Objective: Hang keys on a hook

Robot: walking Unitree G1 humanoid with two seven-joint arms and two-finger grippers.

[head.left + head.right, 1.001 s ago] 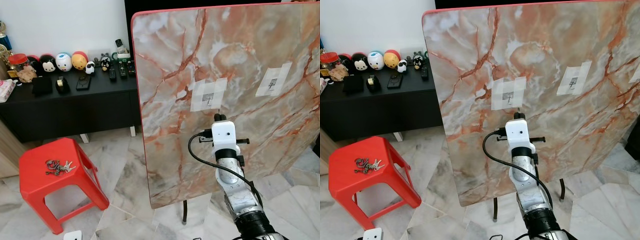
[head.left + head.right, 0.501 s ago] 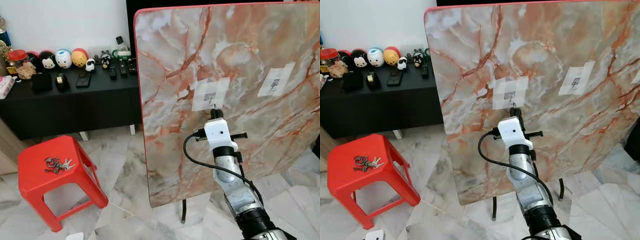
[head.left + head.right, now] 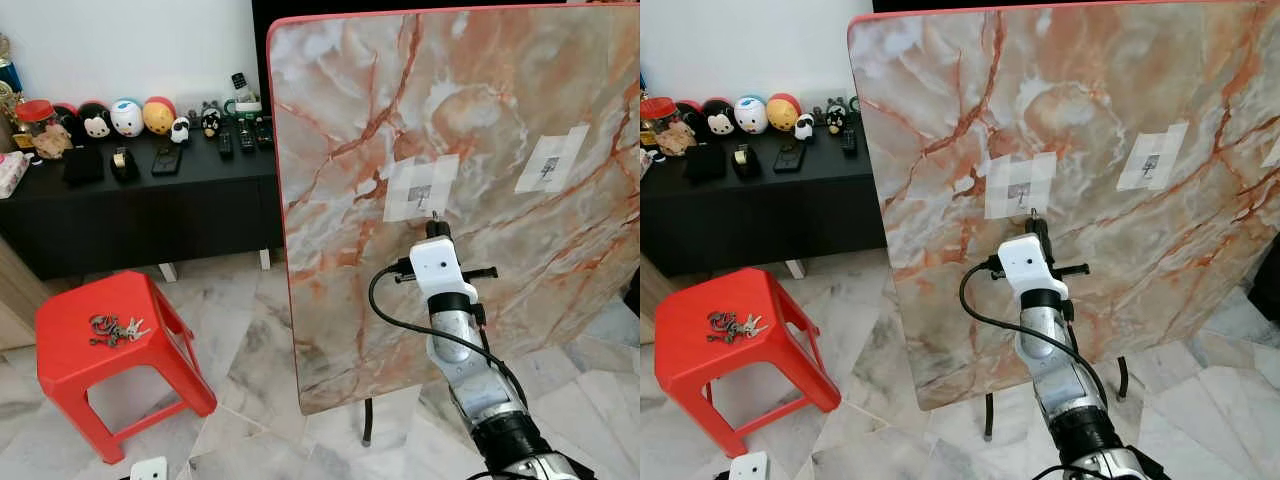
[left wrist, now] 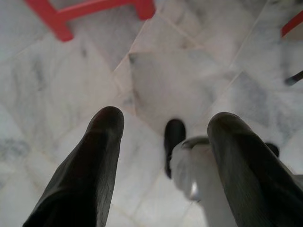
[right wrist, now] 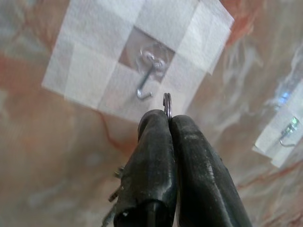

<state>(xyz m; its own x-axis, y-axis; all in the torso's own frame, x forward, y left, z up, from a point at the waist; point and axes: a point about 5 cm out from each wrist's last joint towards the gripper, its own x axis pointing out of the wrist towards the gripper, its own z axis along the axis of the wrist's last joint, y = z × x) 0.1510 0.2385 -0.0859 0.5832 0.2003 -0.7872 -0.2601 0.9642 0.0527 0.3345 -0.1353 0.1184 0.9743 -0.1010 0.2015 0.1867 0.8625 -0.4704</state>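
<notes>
My right gripper (image 3: 434, 222) is raised against the upright marble board (image 3: 460, 90), just below a small metal hook (image 5: 146, 79) stuck on with white tape (image 3: 421, 188). Its fingers (image 5: 156, 142) are shut on a key ring (image 5: 167, 100), whose top pokes out a little to one side of the hook's tip and does not touch it. Bits of keys (image 5: 116, 176) stick out beside one finger. A second taped hook (image 3: 549, 165) sits further right on the board. Another bunch of keys (image 3: 116, 329) lies on the red stool (image 3: 70, 362). My left gripper (image 4: 165, 124) hangs open over the floor.
A black sideboard (image 3: 150, 215) with toy figures and remotes runs along the back wall at left. The board stands on a thin dark leg (image 3: 367, 428) on the marble floor. The small white object (image 3: 150, 468) by the stool is part of my left arm, above the floor.
My right gripper has risen a little towards the hook with the key ring, then held still. The camera has shifted slightly.
</notes>
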